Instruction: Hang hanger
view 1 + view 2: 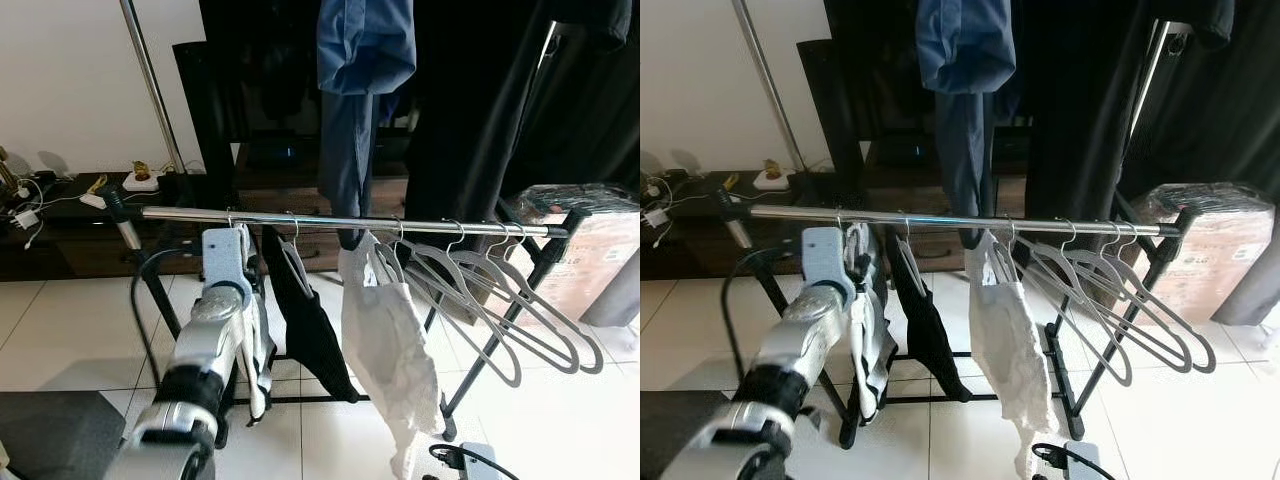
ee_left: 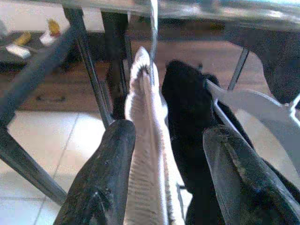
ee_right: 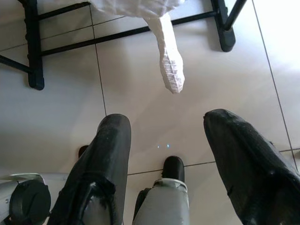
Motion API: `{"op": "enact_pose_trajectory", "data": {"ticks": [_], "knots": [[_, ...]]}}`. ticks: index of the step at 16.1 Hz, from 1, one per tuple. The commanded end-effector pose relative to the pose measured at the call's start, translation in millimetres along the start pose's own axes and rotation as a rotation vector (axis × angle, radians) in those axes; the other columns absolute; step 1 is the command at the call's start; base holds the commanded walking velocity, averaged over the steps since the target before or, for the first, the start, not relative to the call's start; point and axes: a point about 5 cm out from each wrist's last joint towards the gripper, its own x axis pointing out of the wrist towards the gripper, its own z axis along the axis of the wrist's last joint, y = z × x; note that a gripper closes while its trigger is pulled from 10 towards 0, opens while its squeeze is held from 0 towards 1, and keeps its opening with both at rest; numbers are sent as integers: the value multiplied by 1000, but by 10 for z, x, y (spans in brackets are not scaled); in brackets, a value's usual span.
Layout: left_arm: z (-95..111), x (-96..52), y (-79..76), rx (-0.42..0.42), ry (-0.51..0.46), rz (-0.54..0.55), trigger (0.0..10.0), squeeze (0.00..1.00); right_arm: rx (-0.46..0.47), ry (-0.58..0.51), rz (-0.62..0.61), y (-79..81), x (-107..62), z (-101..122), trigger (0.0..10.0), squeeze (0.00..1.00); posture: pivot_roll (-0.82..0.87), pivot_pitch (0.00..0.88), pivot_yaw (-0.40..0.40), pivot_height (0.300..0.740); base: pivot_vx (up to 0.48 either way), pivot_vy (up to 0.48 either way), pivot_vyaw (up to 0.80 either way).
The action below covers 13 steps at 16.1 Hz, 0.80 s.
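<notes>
Before the robot, as seen from the left eye, a chrome rail point(image 1: 350, 222) of a clothes rack is stretched across the scene. The left arm is raised to it, with the left gripper point(image 1: 238, 245) held just under the rail at its left part. A hanger point(image 1: 232, 218) is hooked over the rail there, carrying a pale striped garment point(image 1: 258, 350) that drops beside the arm. Next along the rail a black garment point(image 1: 305, 320), a white garment point(image 1: 385, 340) and a row of empty grey hangers point(image 1: 500, 300) are suspended.

From the right eye the same order is seen; the hook of the hanger appears seated on the rail, close to the wrist housing.

Through the left wrist view the wire neck of the hanger is seen rising to the rail, and the pale garment is found between the two black fingers point(image 2: 101, 178). The fingers are spread on either side of the cloth, and whether the near one touches it cannot be told; no pinch is evident.

Through the right wrist view the right gripper point(image 3: 164, 154) is seen pointing at the tiled floor point(image 3: 225, 84), its fingers apart and holding nothing, with the rack's feet beyond.

The hanging itself is judged to be essentially done. What is left appears to be only the withdrawal of the left gripper from the garment without the hanger being dragged off.
</notes>
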Motion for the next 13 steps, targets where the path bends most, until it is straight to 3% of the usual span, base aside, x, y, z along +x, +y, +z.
{"op": "enact_pose_trajectory", "data": {"ticks": [1,6,11,12,13], "knots": [[22,26,16,-6,16,0,10000,0,1,10,-2,0,-7,-41,10000,0,-10,29,-10,740,0,0,0],[116,115,59,55,24,18,10000,0,13,23,-5,-4,-25,-121,10000,0,-27,67,-3,740,0,0,0],[159,161,113,-18,43,-2,10000,0,32,33,-3,-6,-67,-275,10000,0,-60,138,8,740,0,0,0],[151,163,120,-17,51,-1,2667,0,35,35,-3,-11,-76,-300,10000,0,-64,147,7,740,0,0,0],[167,172,144,-11,47,12,0,0,41,40,-8,-26,-91,-342,10000,0,-70,159,5,740,0,0,0]]}}
